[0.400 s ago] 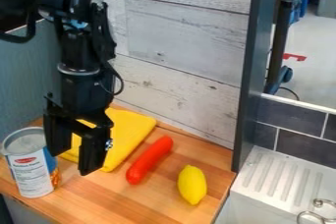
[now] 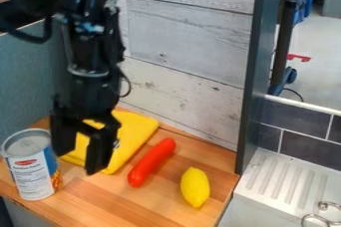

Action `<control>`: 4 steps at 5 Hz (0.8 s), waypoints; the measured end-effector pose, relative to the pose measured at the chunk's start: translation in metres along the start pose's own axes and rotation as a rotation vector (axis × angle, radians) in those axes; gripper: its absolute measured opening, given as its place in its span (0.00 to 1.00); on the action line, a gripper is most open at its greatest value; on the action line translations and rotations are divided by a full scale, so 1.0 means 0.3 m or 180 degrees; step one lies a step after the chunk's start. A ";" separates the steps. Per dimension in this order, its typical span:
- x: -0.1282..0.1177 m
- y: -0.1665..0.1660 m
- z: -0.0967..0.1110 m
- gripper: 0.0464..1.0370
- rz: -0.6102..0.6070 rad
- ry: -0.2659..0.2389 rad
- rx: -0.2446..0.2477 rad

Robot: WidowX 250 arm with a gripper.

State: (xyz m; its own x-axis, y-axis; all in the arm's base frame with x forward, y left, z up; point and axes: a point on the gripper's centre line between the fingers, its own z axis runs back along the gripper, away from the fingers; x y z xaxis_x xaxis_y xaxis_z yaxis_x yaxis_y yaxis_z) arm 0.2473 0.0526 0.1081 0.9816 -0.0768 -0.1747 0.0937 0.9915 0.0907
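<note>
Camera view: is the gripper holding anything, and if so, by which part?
Nothing is held: the gripper hangs open, its fingers apart, in front of the yellow cloth.

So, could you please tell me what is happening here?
The black gripper hangs with its fingers apart over the wooden counter, holding nothing. It is beside the can and in front of the folded yellow cloth. The red sausage-shaped thing and the lemon lie nearby.

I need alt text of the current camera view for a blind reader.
An open black gripper hangs over a wooden counter beside a can, in front of a yellow cloth; a red sausage-shaped object and a lemon lie to the right.
</note>
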 end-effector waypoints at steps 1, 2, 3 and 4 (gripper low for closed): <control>0.092 -0.007 -0.017 0.96 -0.0011 -0.0085 0.0023; 0.178 -0.018 -0.054 0.96 -0.0042 -0.0087 0.0049; 0.250 -0.023 -0.080 0.96 0.0001 -0.0075 0.0106; 0.326 -0.031 -0.098 0.96 0.0086 -0.0077 0.0108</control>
State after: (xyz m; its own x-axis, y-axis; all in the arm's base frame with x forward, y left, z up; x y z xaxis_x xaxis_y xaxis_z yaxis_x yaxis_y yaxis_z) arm 0.3375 0.0389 0.0615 0.9876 -0.0531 -0.1479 0.0724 0.9891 0.1282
